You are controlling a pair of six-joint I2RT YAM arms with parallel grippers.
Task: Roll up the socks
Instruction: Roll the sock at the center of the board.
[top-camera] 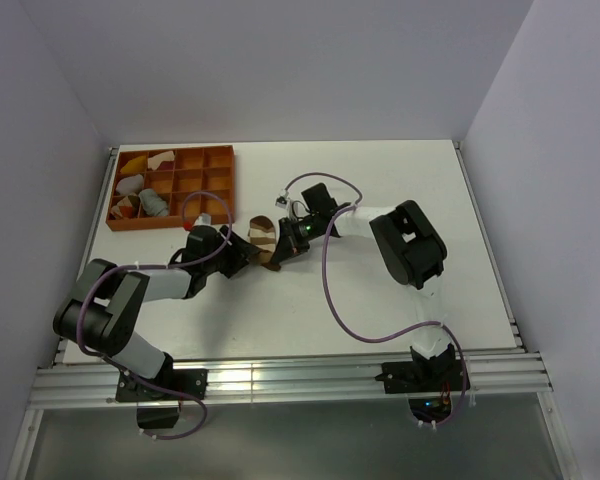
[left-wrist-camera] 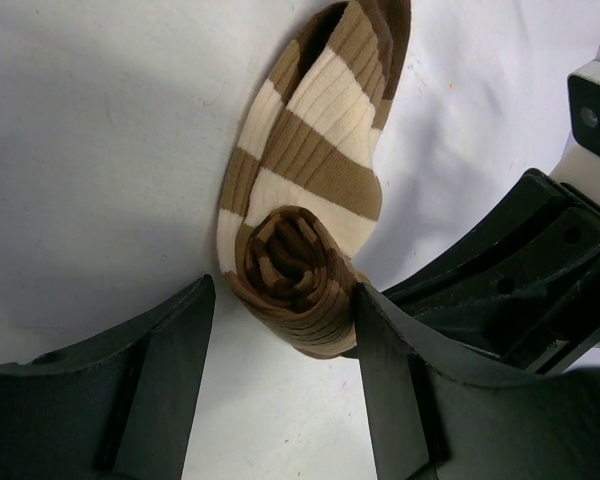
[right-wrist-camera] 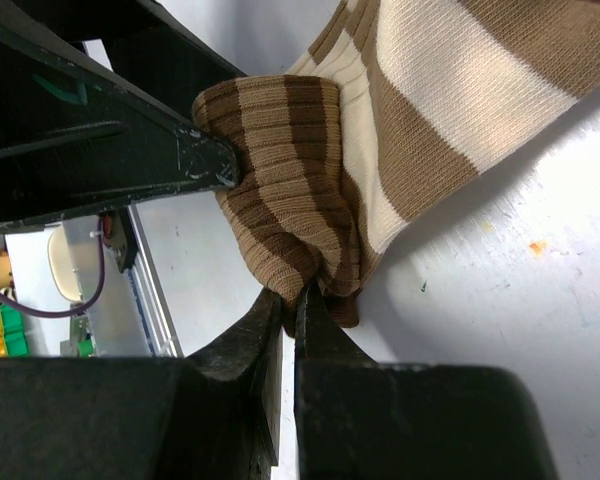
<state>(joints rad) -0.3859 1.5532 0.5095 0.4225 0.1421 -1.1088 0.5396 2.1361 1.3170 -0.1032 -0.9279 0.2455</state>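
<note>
Sock (left-wrist-camera: 315, 180), soft light knit, lies half-rolled on the counter (left-wrist-camera: 100, 150): right fingers (right-wrist-camera: 325, 345) pinch the springy roll's edge, left fingers (left-wrist-camera: 160, 370) gape astride it, best gripped across its sides.

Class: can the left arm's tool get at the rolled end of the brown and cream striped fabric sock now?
Probably yes. The rolled end of the brown and cream striped fabric sock lies inside the open left tool; the shut right tool grips only its edge.
</note>
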